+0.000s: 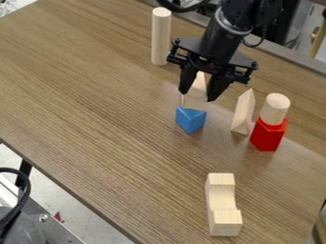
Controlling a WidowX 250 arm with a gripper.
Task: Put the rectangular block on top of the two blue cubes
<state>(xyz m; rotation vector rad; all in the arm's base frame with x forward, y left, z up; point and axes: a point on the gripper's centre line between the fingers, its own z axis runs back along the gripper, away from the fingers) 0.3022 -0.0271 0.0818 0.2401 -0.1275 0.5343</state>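
My gripper point(197, 95) hangs over the upper middle of the table, its two fingers apart and pointing down, so it is open. A pale wooden block point(197, 97) with a pointed top shows between and behind the fingers; whether they touch it I cannot tell. Just in front of it sits one blue block point(191, 120) with a triangular top face, not a cube. Near the bottom lies a long pale wooden block point(221, 204) with raised ends and a lower middle.
A tall wooden cylinder point(160, 37) stands behind, left of the gripper. To the right are an upright wooden wedge point(243, 112) and a red block point(268, 136) with a short wooden cylinder point(275, 108) on top. The table's near edge point(70, 192) runs diagonally at lower left.
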